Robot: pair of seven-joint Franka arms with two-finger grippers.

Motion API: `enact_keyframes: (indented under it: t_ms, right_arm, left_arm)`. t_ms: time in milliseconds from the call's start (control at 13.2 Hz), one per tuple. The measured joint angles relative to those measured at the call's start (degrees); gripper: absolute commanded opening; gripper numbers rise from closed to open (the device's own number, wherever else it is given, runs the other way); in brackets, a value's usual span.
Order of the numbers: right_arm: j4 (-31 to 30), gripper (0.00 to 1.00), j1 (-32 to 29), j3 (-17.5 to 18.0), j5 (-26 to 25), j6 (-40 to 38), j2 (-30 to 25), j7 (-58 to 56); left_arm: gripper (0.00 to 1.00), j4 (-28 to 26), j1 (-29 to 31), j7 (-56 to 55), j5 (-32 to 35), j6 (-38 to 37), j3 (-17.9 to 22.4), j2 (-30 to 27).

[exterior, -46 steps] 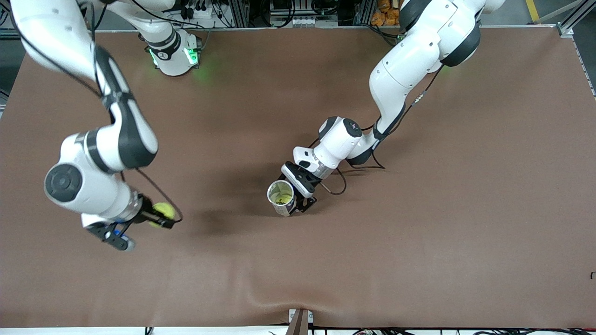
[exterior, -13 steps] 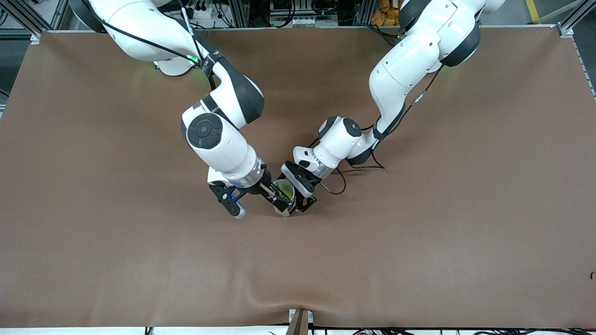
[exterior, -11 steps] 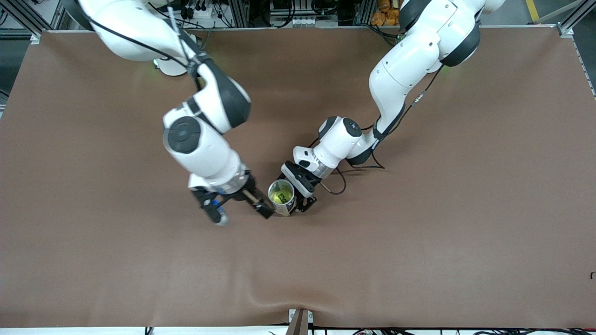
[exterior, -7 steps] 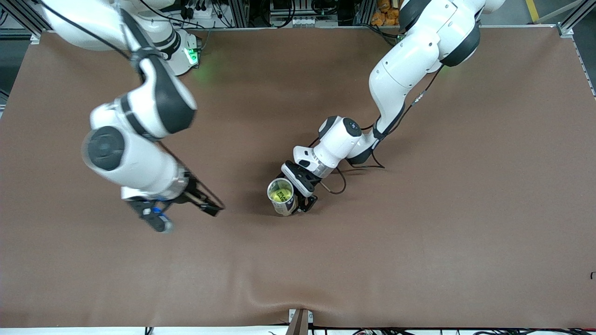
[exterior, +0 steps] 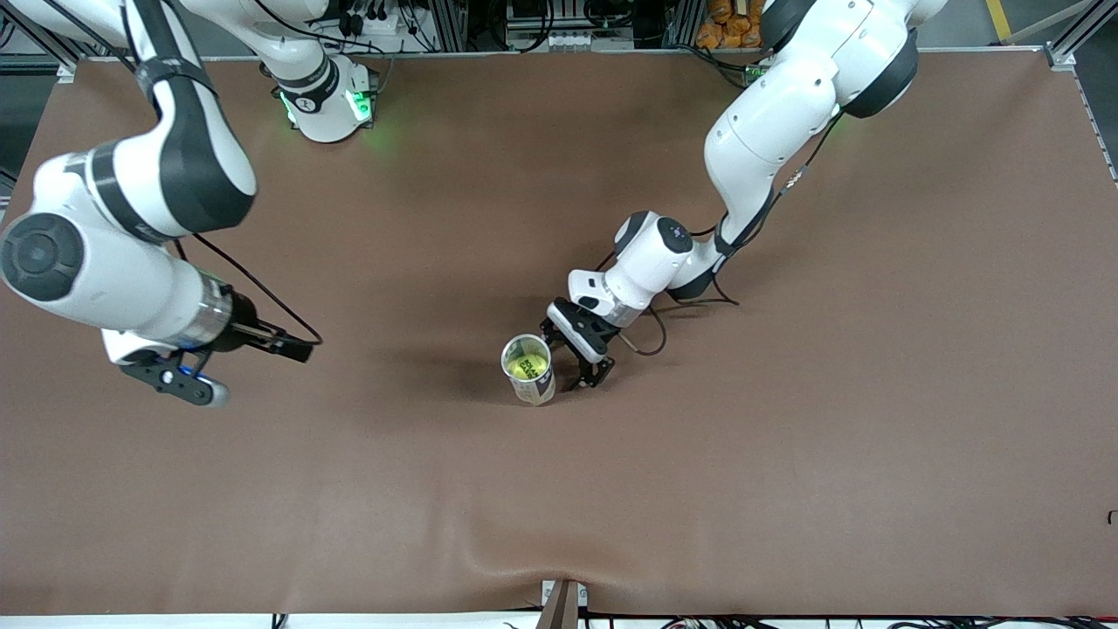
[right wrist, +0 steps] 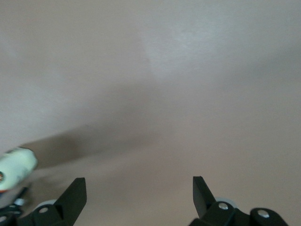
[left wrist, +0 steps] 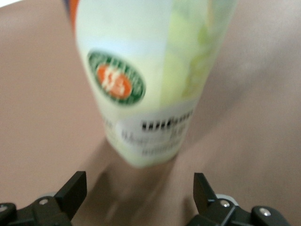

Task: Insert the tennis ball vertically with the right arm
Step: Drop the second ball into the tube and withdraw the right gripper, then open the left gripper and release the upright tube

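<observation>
The right pincer (exterior: 293,348) is seen spread wide and empty at mid-left of the frame. The left pincer (exterior: 583,367), spread apart, flanks the upright clear plastic canister (exterior: 528,369) without contact; the yellow tennis ball (exterior: 527,367) sits inside.

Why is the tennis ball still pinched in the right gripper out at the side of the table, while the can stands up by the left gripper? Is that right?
Not quite. The front view shows the tennis ball inside the can, not in the right gripper, which is open and empty, as its wrist view confirms. The rest holds: that gripper is toward the right arm's end of the table, and the can stands upright by the open left gripper.
</observation>
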Motion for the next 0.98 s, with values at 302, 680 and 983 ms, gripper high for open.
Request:
enact_keyframes:
  t_ms: [302,680,983]
  right_arm:
    - [-2.4,1.00,-0.4,1.1,0.0,-1.0,-4.0,-4.6]
    - [-2.9,1.00,-0.4,0.8,0.0,-2.5,-8.0,-14.9]
    - [-2.9,1.00,0.6,-6.0,0.1,-7.8,-12.4,-22.5]
  left_arm:
    - [1.00,-6.2,4.6,-1.3,0.0,-2.3,-1.7,-4.9]
    - [1.00,-6.2,12.6,-2.0,0.0,-21.4,-2.9,-12.7]
    - [1.00,-2.2,18.7,-3.3,0.0,-41.4,-2.8,-19.4]
